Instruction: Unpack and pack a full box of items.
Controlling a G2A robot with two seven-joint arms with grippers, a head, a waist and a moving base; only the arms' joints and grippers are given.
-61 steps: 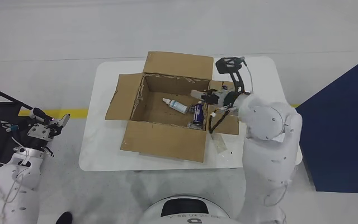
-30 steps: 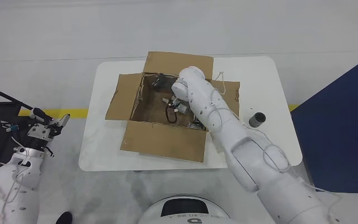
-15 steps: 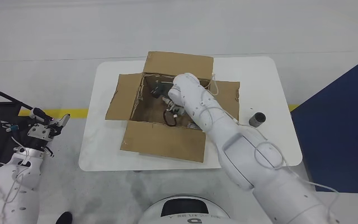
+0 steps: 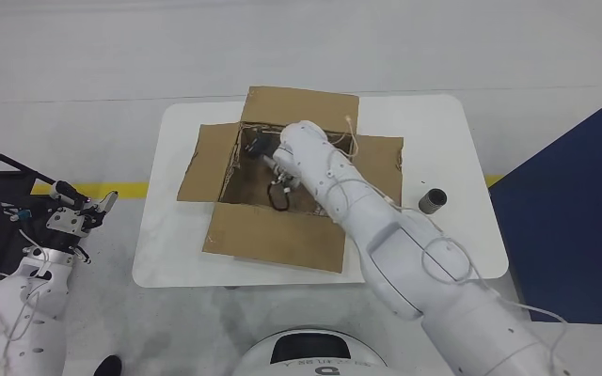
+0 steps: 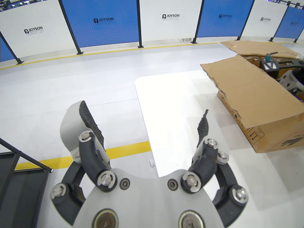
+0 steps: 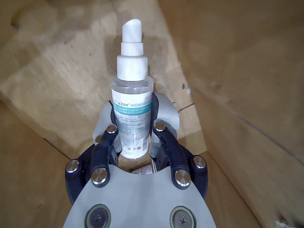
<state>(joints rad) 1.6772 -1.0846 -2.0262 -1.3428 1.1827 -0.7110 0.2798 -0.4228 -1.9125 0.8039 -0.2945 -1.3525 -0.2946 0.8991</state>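
An open cardboard box point(image 4: 282, 240) stands on the white table point(image 4: 169, 254). My right arm reaches down into it, and its gripper point(image 4: 258, 145) is near the box's middle. In the right wrist view the right gripper point(image 6: 131, 106) is shut on a clear spray bottle point(image 6: 131, 91) with a white pump cap, which points toward the brown box wall point(image 6: 225, 48). Off the table's left side, my left gripper point(image 4: 83, 209) hangs over the floor. The left wrist view shows the left gripper point(image 5: 142, 117) open and holding nothing, with the box point(image 5: 251, 96) farther off.
A small grey can point(image 4: 433, 200) stands on the table to the right of the box. The box flaps point(image 4: 209, 162) are spread outward on all sides. A yellow floor line point(image 4: 122, 189) runs past the table's left side.
My right arm swung from the box's right flap into the box, toward its middle. The grey can came into view on the table. The left arm has stayed still.
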